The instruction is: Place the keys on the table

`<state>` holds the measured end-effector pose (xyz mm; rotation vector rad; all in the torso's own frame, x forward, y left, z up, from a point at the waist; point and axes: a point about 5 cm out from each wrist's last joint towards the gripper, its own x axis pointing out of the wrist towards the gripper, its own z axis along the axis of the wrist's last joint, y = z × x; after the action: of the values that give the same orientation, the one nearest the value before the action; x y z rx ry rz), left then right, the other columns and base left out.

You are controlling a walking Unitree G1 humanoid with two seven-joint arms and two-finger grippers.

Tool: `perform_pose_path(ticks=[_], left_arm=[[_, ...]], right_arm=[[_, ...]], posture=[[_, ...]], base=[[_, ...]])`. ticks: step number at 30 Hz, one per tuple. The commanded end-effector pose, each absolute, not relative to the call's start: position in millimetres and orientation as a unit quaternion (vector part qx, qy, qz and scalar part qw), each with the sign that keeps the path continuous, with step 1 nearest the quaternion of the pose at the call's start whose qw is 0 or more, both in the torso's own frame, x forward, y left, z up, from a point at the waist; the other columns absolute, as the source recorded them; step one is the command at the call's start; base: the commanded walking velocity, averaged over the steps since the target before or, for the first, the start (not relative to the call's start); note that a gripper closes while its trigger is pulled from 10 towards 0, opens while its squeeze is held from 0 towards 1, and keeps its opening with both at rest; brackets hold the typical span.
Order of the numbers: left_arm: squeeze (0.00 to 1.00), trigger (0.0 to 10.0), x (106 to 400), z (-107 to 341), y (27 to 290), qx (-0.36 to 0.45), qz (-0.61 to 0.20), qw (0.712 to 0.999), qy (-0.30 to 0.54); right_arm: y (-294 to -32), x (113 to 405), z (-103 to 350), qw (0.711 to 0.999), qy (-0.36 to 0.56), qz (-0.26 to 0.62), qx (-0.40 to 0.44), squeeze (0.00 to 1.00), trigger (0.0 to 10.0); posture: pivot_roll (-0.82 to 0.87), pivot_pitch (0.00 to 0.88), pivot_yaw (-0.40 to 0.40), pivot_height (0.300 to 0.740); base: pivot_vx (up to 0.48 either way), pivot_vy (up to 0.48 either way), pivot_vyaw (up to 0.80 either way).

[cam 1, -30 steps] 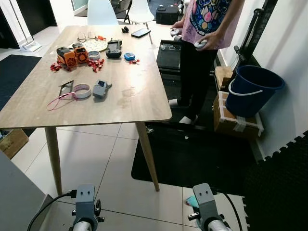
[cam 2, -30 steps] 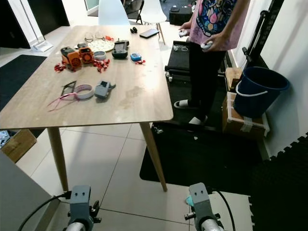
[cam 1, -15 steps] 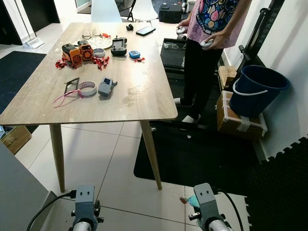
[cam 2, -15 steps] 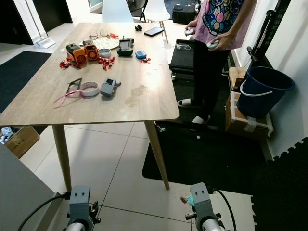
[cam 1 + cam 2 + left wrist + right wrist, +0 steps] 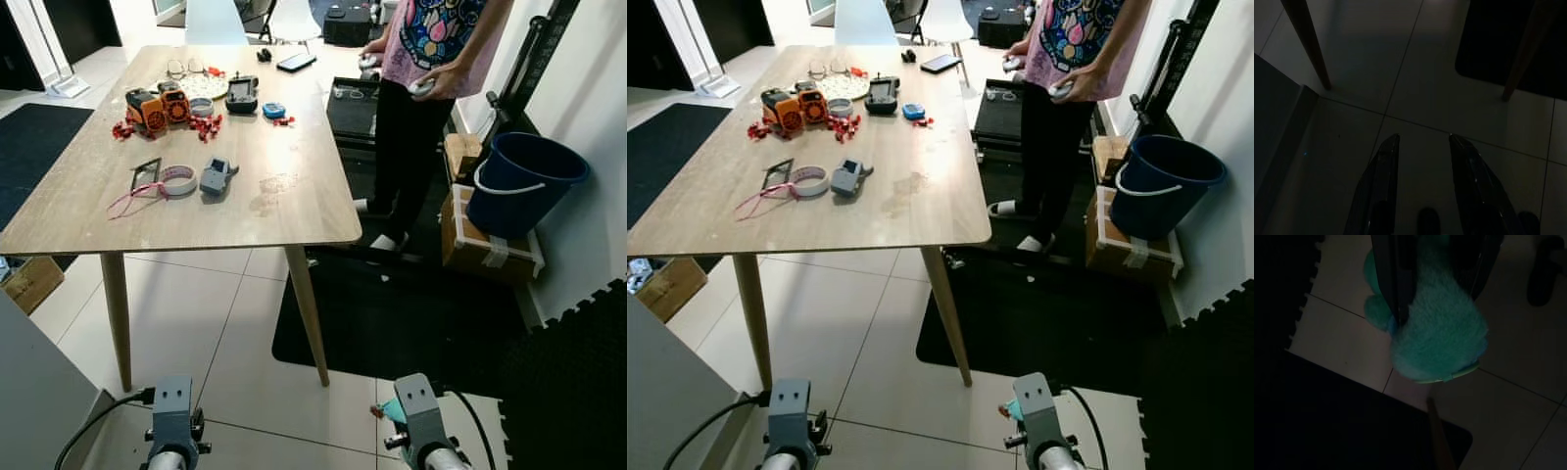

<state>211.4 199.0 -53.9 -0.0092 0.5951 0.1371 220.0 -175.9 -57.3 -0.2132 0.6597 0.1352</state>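
We are standing before a wooden table [image 5: 294,211], near its right front corner. On the table, a tape roll [image 5: 168,183] is lying just left of a small device [image 5: 216,177]; farther back a toy vehicle [image 5: 152,109] and a controller [image 5: 241,95] are sitting, and a phone [image 5: 296,63] is at the far edge. To the right a person [image 5: 423,88] is standing, and a bucket [image 5: 520,183] is resting on a cardboard box [image 5: 488,253] by the wall.

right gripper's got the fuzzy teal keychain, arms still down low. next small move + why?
Probably raise the right gripper, shut on the fuzzy teal keychain, from floor level toward the table. It hangs low over the tiles, well below the tabletop, and the near right part of the top looks bare. The left gripper hangs open and idle.
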Motion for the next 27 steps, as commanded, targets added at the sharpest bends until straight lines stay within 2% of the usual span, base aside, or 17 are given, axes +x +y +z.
perform_pose_path(ticks=[1,20,27], left_arm=[[0.00,10.0,206.8,-57.2,200.6,-0.009,0.070,0.950,0.303],[0.00,10.0,207.5,-57.0,200.8,-0.014,0.071,0.950,0.304],[0.00,10.0,207.1,-57.1,202.5,-0.015,0.077,0.949,0.305]], right_arm=[[-175.5,216.7,-59.1,0.937,0.325,0.068,-0.105,0.00,10.0],[-175.2,218.2,-58.3,0.938,0.324,0.069,-0.106,0.00,10.0],[-174.7,218.3,-58.4,0.937,0.325,0.070,-0.106,0.00,10.0]], posture=[[0.03,0.060,0.000,0.740],[0.03,0.058,-0.002,0.740],[0.03,0.059,-0.002,0.740]], base=[[0.255,0.000,0.00],[0.256,0.000,0.00],[0.000,0.000,0.00]])
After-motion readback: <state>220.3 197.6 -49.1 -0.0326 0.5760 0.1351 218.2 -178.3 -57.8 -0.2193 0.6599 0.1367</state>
